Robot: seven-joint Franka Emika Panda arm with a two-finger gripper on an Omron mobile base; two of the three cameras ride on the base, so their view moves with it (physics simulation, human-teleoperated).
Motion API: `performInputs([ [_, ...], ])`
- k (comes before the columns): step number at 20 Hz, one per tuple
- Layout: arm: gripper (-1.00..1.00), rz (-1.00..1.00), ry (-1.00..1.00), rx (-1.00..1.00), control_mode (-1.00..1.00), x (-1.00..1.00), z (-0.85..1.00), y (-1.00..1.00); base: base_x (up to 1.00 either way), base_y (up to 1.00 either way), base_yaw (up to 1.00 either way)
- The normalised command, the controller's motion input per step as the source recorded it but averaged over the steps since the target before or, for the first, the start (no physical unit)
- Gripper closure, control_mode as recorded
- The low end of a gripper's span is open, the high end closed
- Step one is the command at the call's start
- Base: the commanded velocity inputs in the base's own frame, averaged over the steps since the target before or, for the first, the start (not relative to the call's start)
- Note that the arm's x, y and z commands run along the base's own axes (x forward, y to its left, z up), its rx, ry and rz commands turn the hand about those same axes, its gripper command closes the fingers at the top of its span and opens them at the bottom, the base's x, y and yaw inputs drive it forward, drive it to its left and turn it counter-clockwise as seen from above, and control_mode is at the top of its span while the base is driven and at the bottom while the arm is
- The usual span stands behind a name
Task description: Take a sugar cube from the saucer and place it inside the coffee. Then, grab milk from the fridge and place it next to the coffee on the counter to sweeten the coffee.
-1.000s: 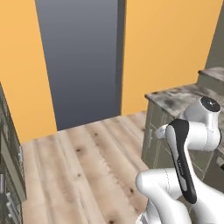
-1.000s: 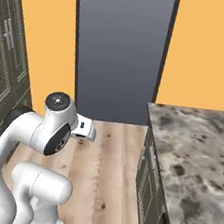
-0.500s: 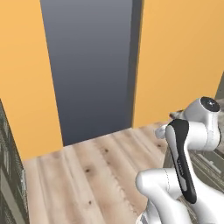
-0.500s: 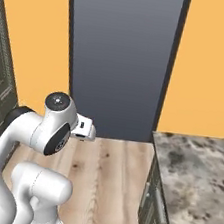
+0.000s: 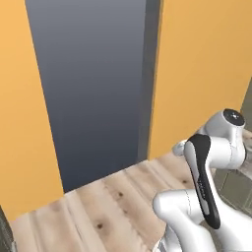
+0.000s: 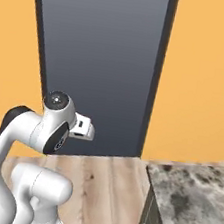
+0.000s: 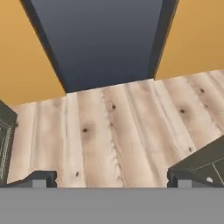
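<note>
Hand view: gripper (image 7: 112,181) spread wide, empty, over plank floor (image 7: 113,127); counter (image 6: 192,201) beside. Best keep it tucked while driving fridge-ward.

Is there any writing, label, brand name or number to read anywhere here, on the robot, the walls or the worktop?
None: no word, number, brand or sign can be read in any view.
The white arm is plain, with dark joints only.
The orange wall, the dark grey doorway, the wooden floor and the stone counter carry no lettering.
</note>
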Motion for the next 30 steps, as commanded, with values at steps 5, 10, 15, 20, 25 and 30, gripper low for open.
performInputs([
  [5, -1.00, 0.00, 0.00, 0.00, 1.00, 0.00, 0.00, 0.00, 0.94, 0.00, -0.57],
  [10, -1.00, 0.00, 0.00, 0.00, 1.00, 0.00, 0.00, 0.00, 0.94, 0.00, -0.57],
  [15, -1.00, 0.00, 0.00, 0.00, 1.00, 0.00, 0.00, 0.00, 1.00, 0.00, -0.54],
  [20, -1.00, 0.00, 0.00, 0.00, 1.00, 0.00, 0.00, 0.00, 1.00, 0.05, -0.51],
  [25, -1.00, 0.00, 0.00, 0.00, 1.00, 0.00, 0.00, 0.00, 1.00, 0.36, -0.50],
  [30, -1.00, 0.00, 0.00, 0.00, 1.00, 0.00, 0.00, 0.00, 1.00, -0.02, -0.34],
])
